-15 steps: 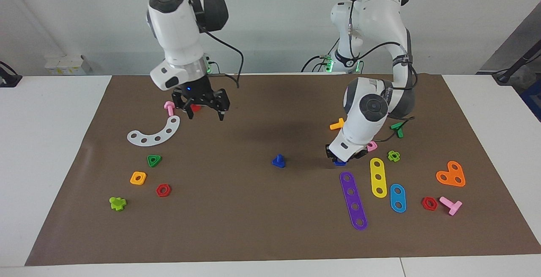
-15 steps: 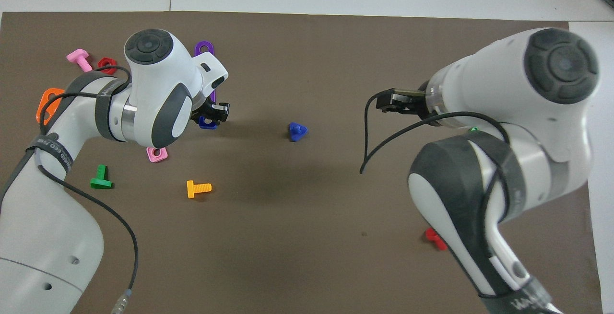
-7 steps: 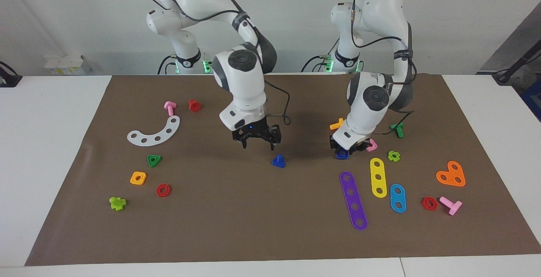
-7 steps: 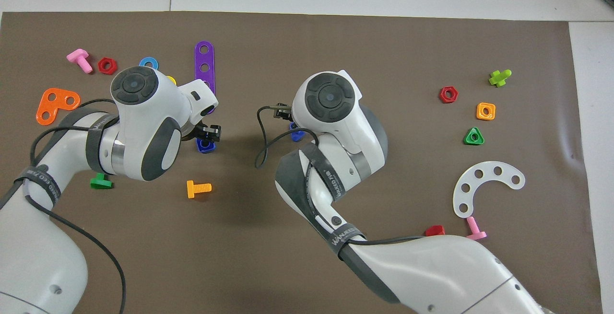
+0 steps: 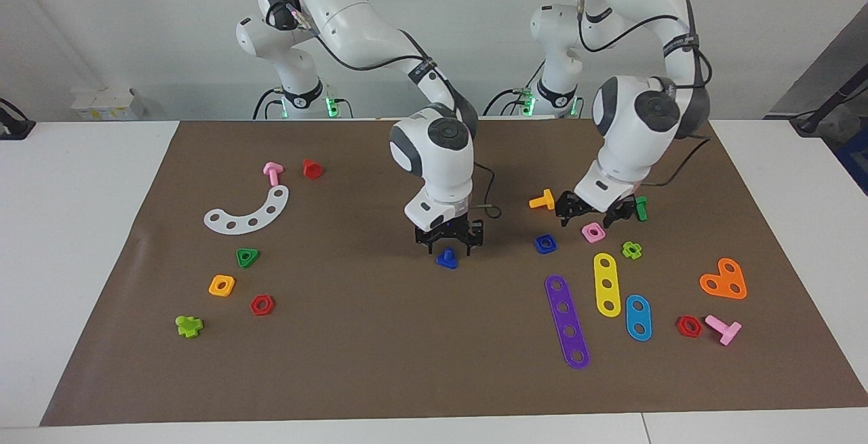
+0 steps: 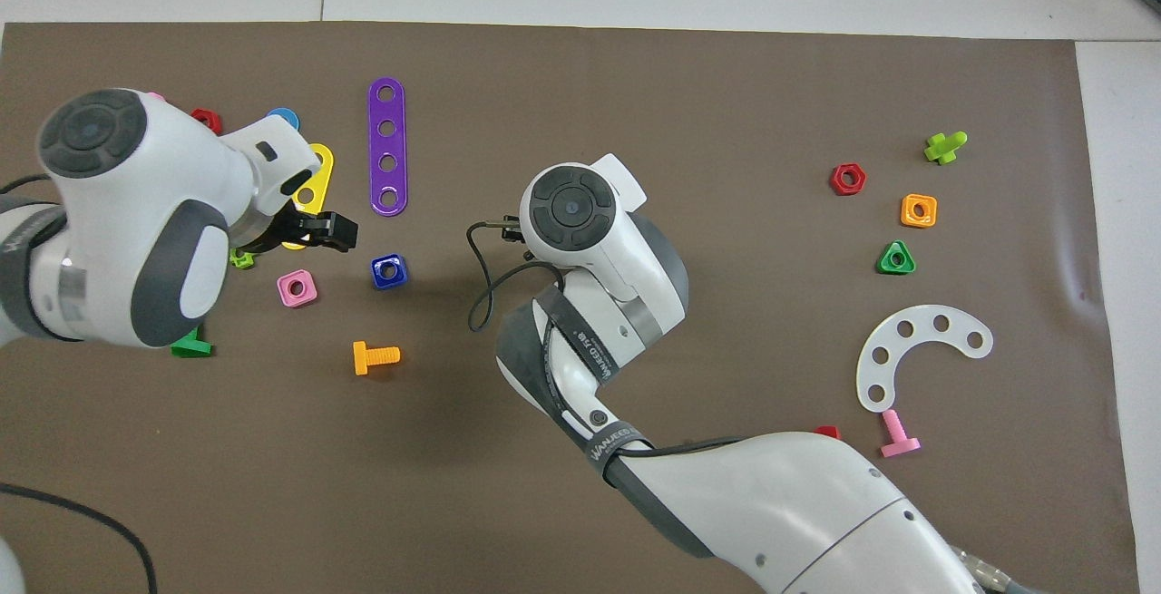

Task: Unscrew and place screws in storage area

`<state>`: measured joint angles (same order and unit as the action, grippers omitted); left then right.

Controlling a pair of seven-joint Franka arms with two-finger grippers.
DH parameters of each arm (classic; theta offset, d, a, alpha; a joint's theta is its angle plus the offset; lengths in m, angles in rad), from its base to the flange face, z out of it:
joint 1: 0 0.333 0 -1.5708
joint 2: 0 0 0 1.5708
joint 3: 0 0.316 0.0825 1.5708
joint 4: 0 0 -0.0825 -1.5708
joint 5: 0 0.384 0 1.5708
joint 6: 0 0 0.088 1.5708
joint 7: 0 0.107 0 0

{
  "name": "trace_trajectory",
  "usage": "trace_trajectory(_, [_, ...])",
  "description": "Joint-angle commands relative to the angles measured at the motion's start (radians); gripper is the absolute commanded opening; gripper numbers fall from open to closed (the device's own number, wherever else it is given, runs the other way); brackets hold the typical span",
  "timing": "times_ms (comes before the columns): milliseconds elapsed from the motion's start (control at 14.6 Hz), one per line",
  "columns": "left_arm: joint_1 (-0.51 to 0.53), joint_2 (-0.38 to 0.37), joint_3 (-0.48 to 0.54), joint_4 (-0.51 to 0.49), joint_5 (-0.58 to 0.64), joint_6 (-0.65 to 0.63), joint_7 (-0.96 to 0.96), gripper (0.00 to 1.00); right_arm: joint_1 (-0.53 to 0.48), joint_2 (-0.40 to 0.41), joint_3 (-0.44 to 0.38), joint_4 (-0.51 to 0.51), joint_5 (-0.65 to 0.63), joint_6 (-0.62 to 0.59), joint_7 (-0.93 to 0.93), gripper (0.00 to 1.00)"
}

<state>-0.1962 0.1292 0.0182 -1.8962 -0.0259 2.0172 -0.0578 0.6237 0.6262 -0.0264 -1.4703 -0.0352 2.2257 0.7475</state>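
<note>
Right gripper (image 5: pixel 448 249) hangs open-fingered, empty, straddling the blue bolt (image 5: pixel 447 259); centre the stem between fingers before closing. Left gripper (image 5: pixel 588 213) waits open, empty.

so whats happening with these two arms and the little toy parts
The right pincer is down over the blue bolt at the middle of the mat, fingers open around it, not yet gripping. The left pincer hangs empty and open over the pink nut. The blue square nut lies loose on the mat beside that pink nut.

Right claw (image 5: pixel 448 241) spread just above blue bolt (image 5: pixel 447 258)
</note>
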Motion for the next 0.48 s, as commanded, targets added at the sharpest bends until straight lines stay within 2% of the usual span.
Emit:
trace_trajectory(0, [0.079,-0.074,-0.007,-0.015,-0.017,-0.064,0.047,1.0,0.005,-0.003,-0.003,-0.05,-0.017,0.064,-0.002,0.64])
trace_trajectory(274, [0.15,-0.154,-0.001,-0.018,-0.014,-0.115,0.049,1.0,0.002,-0.003,-0.003,-0.067,-0.018,0.103,-0.011,0.52])
trace_trajectory(410, [0.156,-0.19,-0.001,-0.012,-0.014,-0.138,0.03,1.0,0.002,-0.003,-0.003,-0.067,-0.018,0.103,-0.011,0.51])
